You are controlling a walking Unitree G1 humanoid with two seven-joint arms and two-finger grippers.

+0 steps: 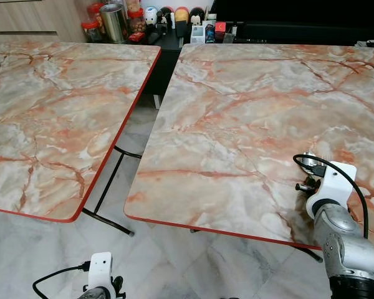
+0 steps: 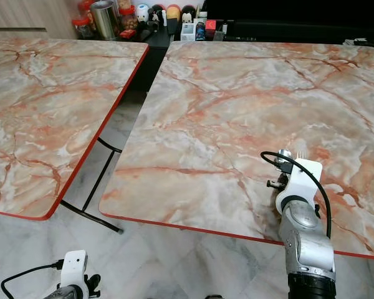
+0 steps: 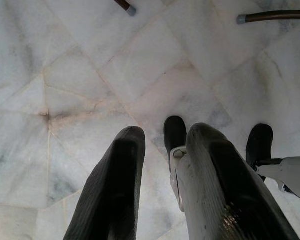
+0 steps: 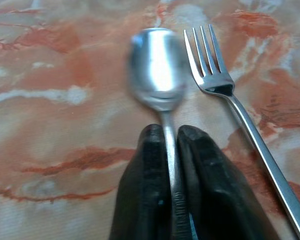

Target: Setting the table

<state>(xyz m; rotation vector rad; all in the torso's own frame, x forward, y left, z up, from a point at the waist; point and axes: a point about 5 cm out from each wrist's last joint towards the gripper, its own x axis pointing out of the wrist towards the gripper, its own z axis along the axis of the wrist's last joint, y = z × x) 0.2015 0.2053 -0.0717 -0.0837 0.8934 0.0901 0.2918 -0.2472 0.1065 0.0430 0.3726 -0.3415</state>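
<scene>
The right gripper (image 4: 171, 137) pinches the handle of the spoon (image 4: 157, 67) between its fingers, low over the tabletop (image 1: 237, 106) and just beside the fork (image 4: 225, 85), probably to lay both side by side as a setting. The right wrist view shows this cutlery at the frame's centre, while in the left eye view the wrist at lower right hides most of it. The left gripper (image 3: 160, 185) hangs idle over the floor (image 3: 65, 75), fingers a little spread.

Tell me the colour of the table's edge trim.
Red, running along the table edge; clearest in the left eye view.
</scene>
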